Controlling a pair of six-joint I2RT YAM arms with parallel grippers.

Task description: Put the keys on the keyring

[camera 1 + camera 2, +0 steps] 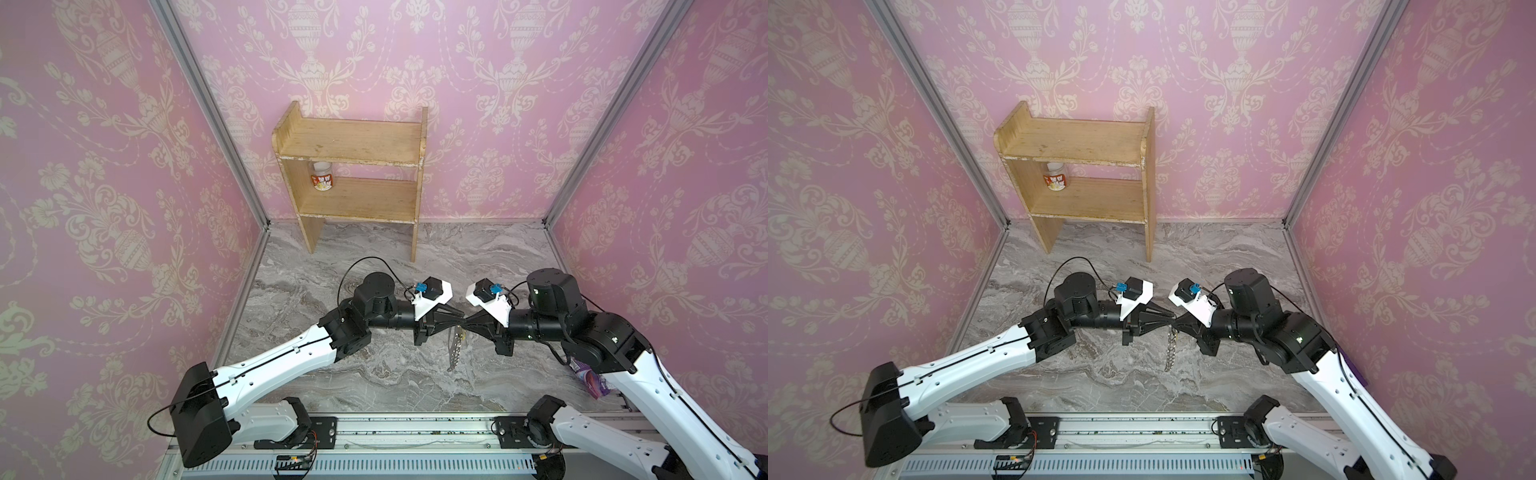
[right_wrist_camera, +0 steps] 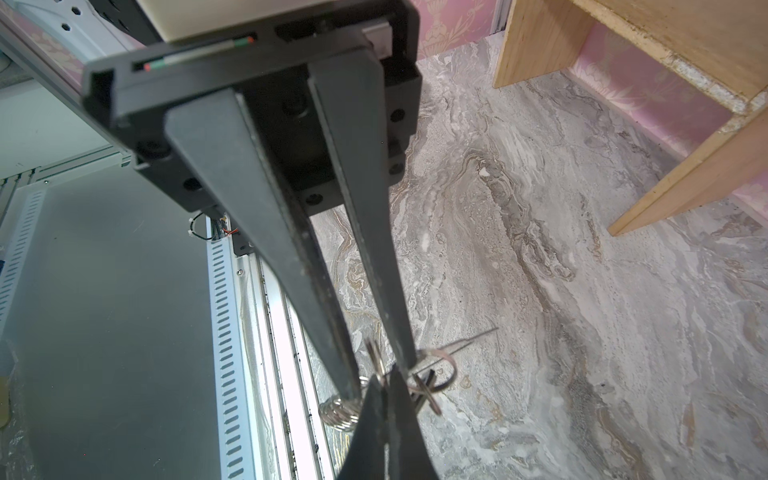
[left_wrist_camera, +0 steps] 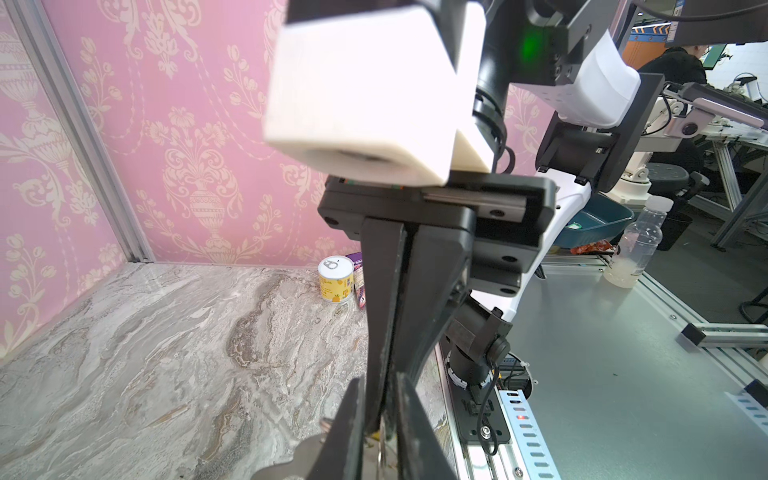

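Both grippers meet tip to tip above the middle of the marble floor in both top views. The keyring (image 1: 455,351), a flat grey plate with small metal split rings, hangs edge-on below the meeting point. My right gripper (image 1: 468,325) is shut on its upper edge; in the right wrist view its fingers pinch among the split rings (image 2: 338,411). My left gripper (image 1: 460,322) is nearly closed. In the left wrist view a sliver of the yellow key (image 3: 376,435) shows between its fingers (image 3: 415,428), which close on it. Most of that key is hidden.
A two-tier wooden shelf (image 1: 353,178) stands against the back wall with a small jar (image 1: 322,176) on its lower board. A yellow can (image 3: 336,278) and a purple packet (image 1: 590,378) sit by the right wall. The aluminium rail (image 1: 415,432) runs along the front.
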